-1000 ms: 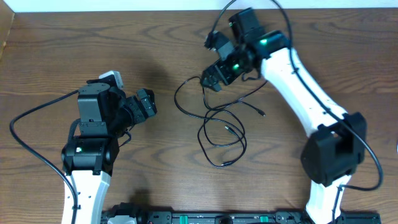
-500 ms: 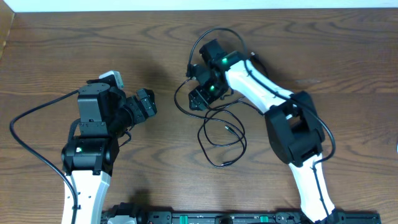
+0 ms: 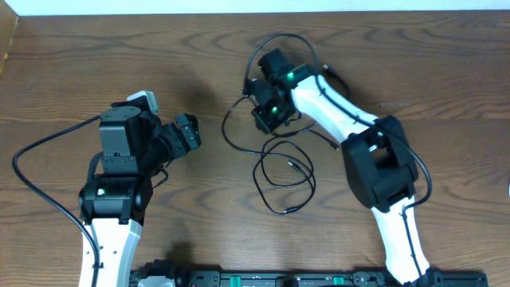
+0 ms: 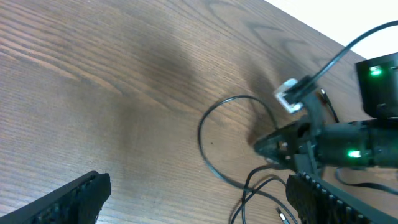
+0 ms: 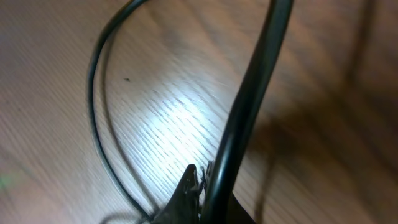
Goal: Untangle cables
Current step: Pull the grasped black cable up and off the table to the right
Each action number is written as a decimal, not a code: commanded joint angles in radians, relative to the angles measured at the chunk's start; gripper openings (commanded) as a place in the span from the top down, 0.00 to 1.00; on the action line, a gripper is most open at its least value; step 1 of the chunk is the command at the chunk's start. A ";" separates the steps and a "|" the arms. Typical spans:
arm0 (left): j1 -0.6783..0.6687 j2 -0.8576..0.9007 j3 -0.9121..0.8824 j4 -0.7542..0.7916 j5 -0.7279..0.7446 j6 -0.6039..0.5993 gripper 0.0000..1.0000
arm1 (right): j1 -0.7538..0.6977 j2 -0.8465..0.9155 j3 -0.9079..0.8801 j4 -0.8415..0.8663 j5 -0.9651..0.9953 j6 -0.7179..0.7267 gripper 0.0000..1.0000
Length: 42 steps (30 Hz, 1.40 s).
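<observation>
Thin black cables (image 3: 283, 171) lie in tangled loops on the wooden table, right of centre, with small plug ends (image 3: 296, 167) inside the loops. My right gripper (image 3: 261, 121) is down at the top of the tangle. Its tips (image 5: 202, 177) are closed, and a black cable (image 5: 249, 93) runs up from between them. Another strand (image 5: 93, 93) curves past on the wood to the left. My left gripper (image 3: 191, 131) hangs open well to the left of the tangle. In its wrist view its jaws (image 4: 196, 205) stand wide with bare wood between them, and the cable loop (image 4: 202, 134) lies ahead.
A thick black arm cable (image 3: 32, 159) sweeps round the left arm. Another one (image 3: 275, 38) arcs above the right wrist. A black rail (image 3: 279, 279) runs along the near edge. The table's far edge (image 3: 159, 14) meets a white wall.
My right arm swung left and down onto the top of the tangle, and its gripper went from open to shut there. The left arm has not moved.
</observation>
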<state>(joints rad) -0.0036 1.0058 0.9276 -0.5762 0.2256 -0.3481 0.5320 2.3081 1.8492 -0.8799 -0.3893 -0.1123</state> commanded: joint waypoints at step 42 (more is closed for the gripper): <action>0.003 -0.007 0.011 0.000 -0.014 -0.009 0.04 | -0.449 -0.895 0.075 0.122 0.809 0.262 0.99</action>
<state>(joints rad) -0.0036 1.0058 0.9276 -0.5762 0.2256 -0.3477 0.1596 1.4136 1.9213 -0.7334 0.3908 0.0147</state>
